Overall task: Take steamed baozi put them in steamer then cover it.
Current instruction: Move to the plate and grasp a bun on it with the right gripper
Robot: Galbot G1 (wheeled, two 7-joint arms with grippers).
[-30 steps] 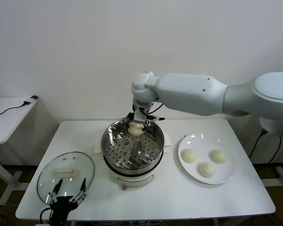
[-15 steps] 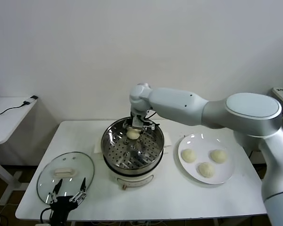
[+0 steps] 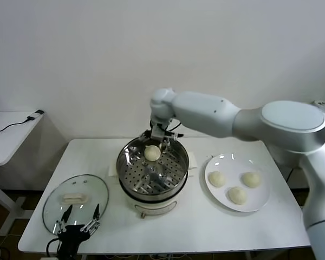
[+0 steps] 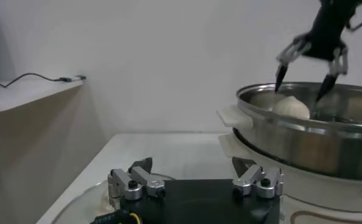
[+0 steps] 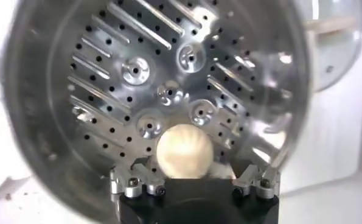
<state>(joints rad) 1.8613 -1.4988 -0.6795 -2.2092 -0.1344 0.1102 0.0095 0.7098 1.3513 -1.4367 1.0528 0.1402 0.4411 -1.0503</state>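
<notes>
Head view shows the right gripper [image 3: 154, 142] spread above 1 baozi [image 3: 152, 153] lying in the steamer [image 3: 129, 169], left gripper [image 3: 76, 219] spread by the cover [image 3: 51, 203].

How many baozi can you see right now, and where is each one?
4. One baozi lies in the steamer, under the open right pincer. Three sit on the white plate: left, right, front. None seems hidden.

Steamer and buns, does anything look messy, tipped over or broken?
No, nothing stands out. One baozi sits upright on the steamer floor, three more lie neatly on the white plate, and the glass cover lies flat on the table. The right gripper hangs above the bun, jaws open.
</notes>
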